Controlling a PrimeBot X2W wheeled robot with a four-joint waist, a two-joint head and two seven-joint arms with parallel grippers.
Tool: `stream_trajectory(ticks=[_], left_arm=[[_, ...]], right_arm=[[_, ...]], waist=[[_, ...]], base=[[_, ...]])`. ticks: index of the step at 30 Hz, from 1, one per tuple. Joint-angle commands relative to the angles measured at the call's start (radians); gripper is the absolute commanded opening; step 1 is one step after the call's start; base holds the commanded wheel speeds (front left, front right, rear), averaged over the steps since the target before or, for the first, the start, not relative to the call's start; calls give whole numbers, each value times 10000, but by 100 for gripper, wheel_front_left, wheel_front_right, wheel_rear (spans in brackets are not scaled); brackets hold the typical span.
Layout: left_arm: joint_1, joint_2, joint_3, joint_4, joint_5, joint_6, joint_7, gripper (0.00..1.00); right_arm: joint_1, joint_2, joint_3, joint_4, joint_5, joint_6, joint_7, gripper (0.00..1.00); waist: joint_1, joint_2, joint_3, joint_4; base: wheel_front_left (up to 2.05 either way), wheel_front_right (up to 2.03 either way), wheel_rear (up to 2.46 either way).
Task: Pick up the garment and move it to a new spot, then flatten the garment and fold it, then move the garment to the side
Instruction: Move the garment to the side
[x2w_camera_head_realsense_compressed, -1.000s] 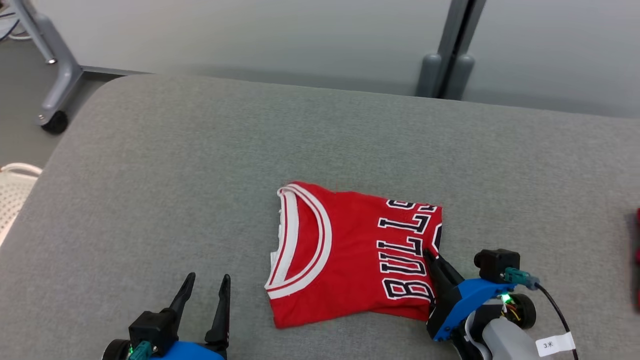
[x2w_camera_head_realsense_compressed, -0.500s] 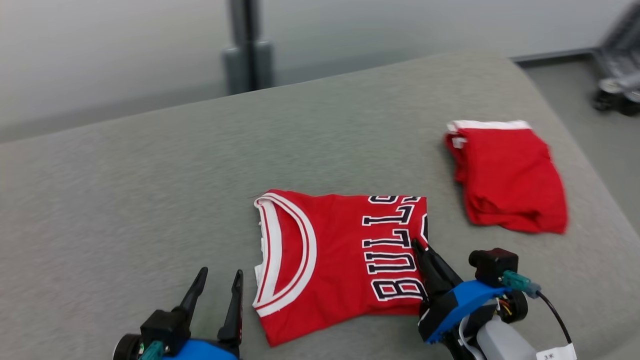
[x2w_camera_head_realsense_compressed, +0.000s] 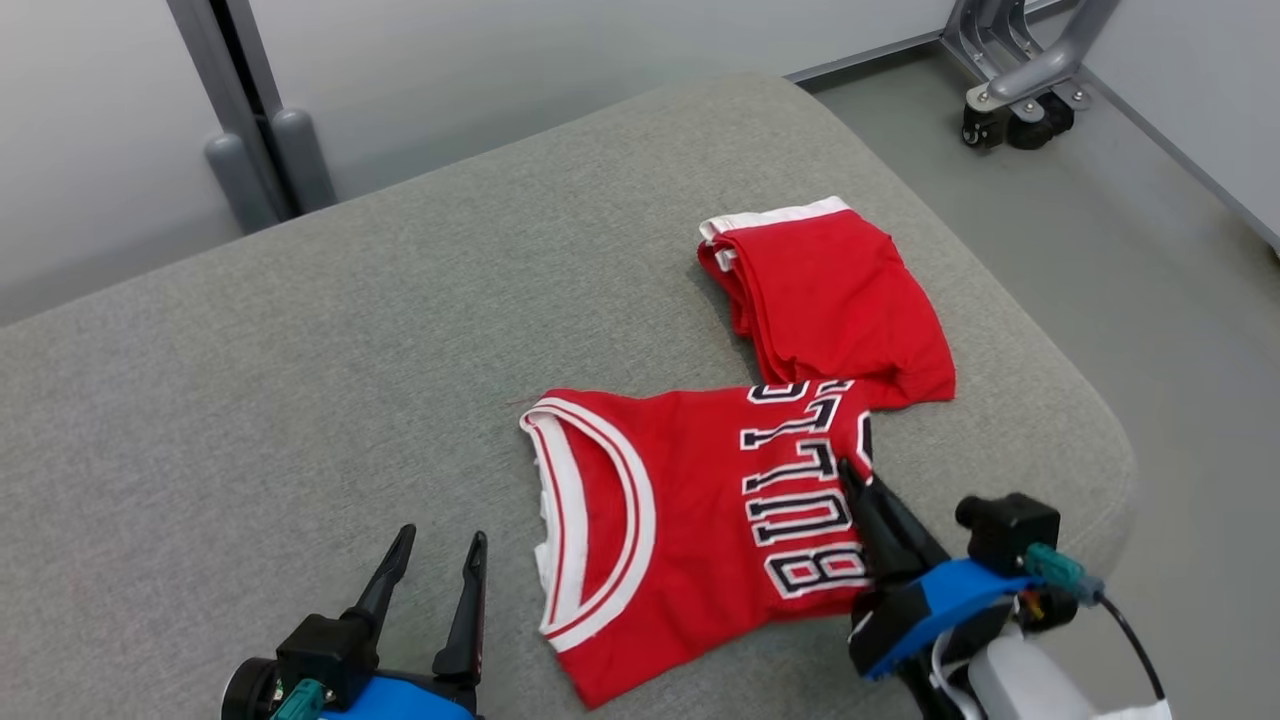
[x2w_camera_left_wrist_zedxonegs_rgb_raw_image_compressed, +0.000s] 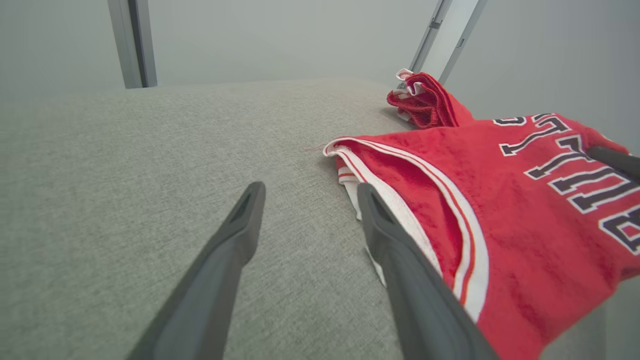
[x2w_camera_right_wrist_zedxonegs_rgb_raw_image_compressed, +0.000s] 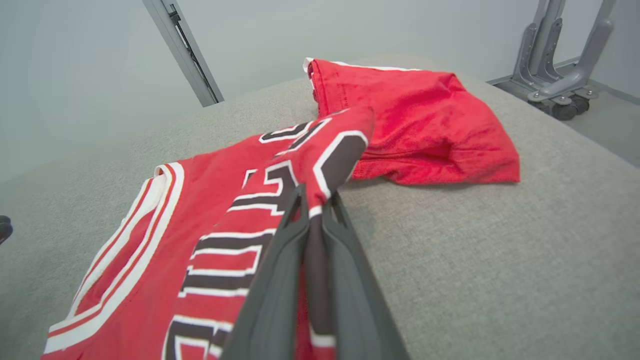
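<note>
R gripper (x2w_camera_head_realsense_compressed: 850, 472) clamped on lettered edge of jersey (x2w_camera_head_realsense_compressed: 700, 540), L gripper (x2w_camera_head_realsense_compressed: 443, 536) spread wide, empty, beside collar (x2w_camera_head_realsense_compressed: 645, 510) — jersey folded on cushion (x2w_camera_head_realsense_compressed: 300, 400), corner touching shorts (x2w_camera_head_realsense_compressed: 830, 290), so looks like move-aside step; next calls for a low steady drag w/o undoing the fold.

- Garments: 2, both red. One lettered jersey (x2w_camera_head_realsense_compressed: 690, 520), one plain folded piece (x2w_camera_head_realsense_compressed: 830, 290) with a white band along one edge.
- End effectors: 2, the left end effector (x2w_camera_head_realsense_compressed: 442, 536) and the right end effector (x2w_camera_head_realsense_compressed: 850, 470).
- Fingers (x2w_camera_head_realsense_compressed: 462, 610): 4 total, two long dark ones per end effector.
- Counter (x2w_camera_head_realsense_compressed: 300, 400): 1, grey fabric top, carries both garments.
- Wheeled frame (x2w_camera_head_realsense_compressed: 1020, 70): 1, grey metal, on the floor past the counter's far right corner; 2 castors (x2w_camera_head_realsense_compressed: 1030, 128) visible on it.
- Upright post (x2w_camera_head_realsense_compressed: 225, 90): 1, grey, with 2 rounded feet at its base.
- Neck openings on the jersey: 1, white-trimmed.
</note>
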Motion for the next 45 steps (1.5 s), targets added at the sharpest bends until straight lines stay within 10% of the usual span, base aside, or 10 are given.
stream_trajectory(ticks=[1, 12, 21, 23, 27, 36, 45], left_arm=[[-51, 65, -54, -26, -11, 13, -21, 100], [-315, 875, -489, 55, -278, 13, -21, 100], [-662, 1183, -608, -191, -635, 14, -21, 100], [-720, 1236, -632, -190, -660, 14, -21, 100], [-765, 1272, -464, -132, -703, 14, -21, 100], [-686, 935, 269, 84, -462, 14, -21, 100], [-610, 400, 1030, 362, -104, 14, -21, 100]], right_arm=[[-330, -34, -126, -38, -256, 5, -29, 0], [-3340, -40, -4124, 1142, -4381, 5, 79, 0], [-3413, -42, -9019, -827, -9199, 2, 1577, 0], [-3291, -32, -9730, -1161, -9722, 4, 1810, 100], [-3392, -20, -10600, -1523, -9946, 4, 1416, 100], [-3618, -20, -8360, 245, -7884, 5, -10, 100], [-1280, -39, -5072, -605, -4395, 4, -27, 100]], waist=[[0, 0, 92, 127], [0, 0, 712, 1989], [0, 0, 1049, 3494], [0, 0, 1102, 3682], [0, 0, 1107, 3881], [0, 0, 625, 4045], [0, 0, 46, 4751]], base=[[0, 0, 0], [0, 0, 0], [0, 0, 0], [0, 0, 0], [0, 0, 0], [0, 0, 0], [0, 0, 0]])
